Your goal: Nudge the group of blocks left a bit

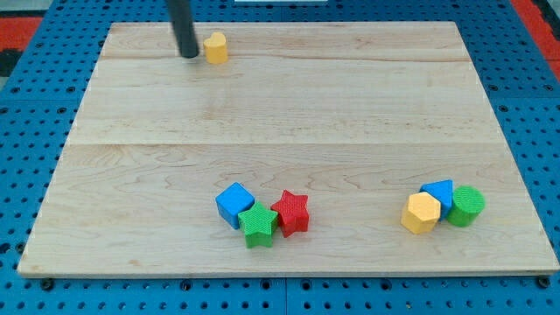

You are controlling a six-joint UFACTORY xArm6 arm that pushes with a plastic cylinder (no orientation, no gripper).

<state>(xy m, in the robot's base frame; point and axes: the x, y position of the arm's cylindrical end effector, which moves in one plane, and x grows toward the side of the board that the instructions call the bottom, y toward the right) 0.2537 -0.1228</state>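
My tip [189, 55] rests near the view's top left of the wooden board [289, 114], just left of a small yellow block [215, 47] and close to it. Near the view's bottom centre a blue cube [234, 204], a green star [258, 225] and a red star [291, 213] sit touching in a cluster. At the bottom right a yellow hexagonal block [421, 213], a blue block [438, 194] and a green cylinder [465, 206] sit together in a second cluster. Both clusters are far from my tip.
The board lies on a blue pegboard surface [35, 105] that surrounds it on all sides. A red strip [542, 17] shows at the view's top right corner.
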